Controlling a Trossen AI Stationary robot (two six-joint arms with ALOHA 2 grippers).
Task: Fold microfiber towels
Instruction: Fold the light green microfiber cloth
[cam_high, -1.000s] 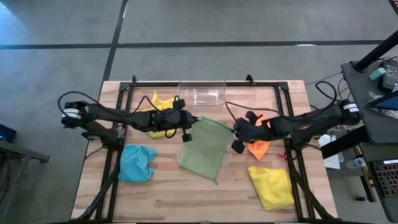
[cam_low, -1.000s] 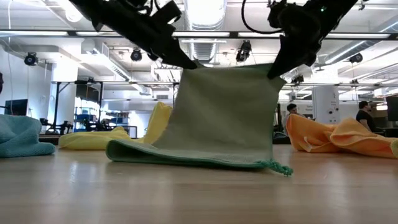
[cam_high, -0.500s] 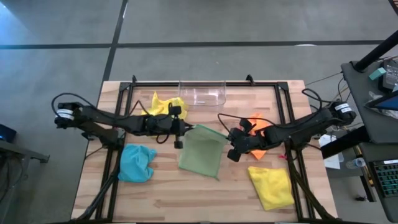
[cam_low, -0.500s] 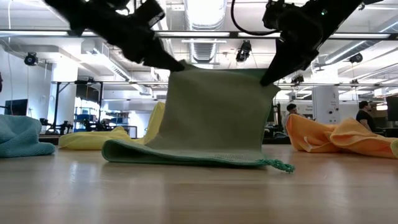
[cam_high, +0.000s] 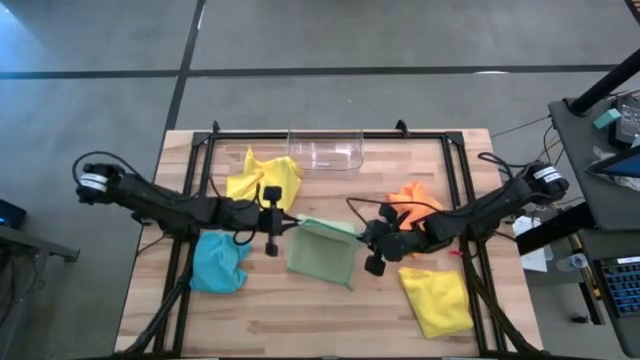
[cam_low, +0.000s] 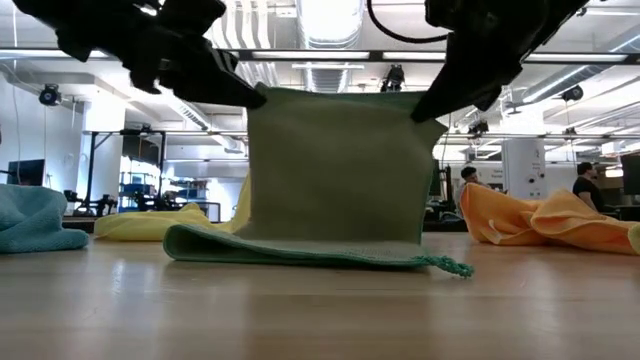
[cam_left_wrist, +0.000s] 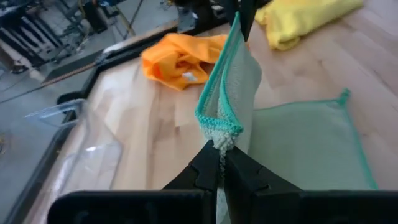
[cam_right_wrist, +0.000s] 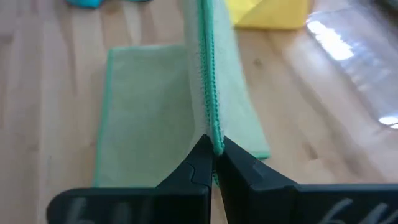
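Low view: pale green towel (cam_low: 335, 170) hung between two grippers, lower part lying on the wooden table (cam_low: 320, 310).
Left gripper (cam_low: 258, 97) pinches one top corner, right gripper (cam_low: 418, 112) the other, both clamped on the hem. Bottom edge is folded flat on the wood. Behind: blue towel (cam_low: 30, 218) at the far left, yellow towel (cam_low: 160, 225) beside it, orange towel (cam_low: 540, 220) at right. People stand far back at right (cam_low: 586, 188).

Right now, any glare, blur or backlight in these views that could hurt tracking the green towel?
Low view: bright ceiling lights backlight both arms into silhouettes; the pale green towel stays readable. Right wrist view: towel edge soft, glare on the clear bin. Left wrist view: background soft, the pinched corner sharp. High view: even light, no glare.
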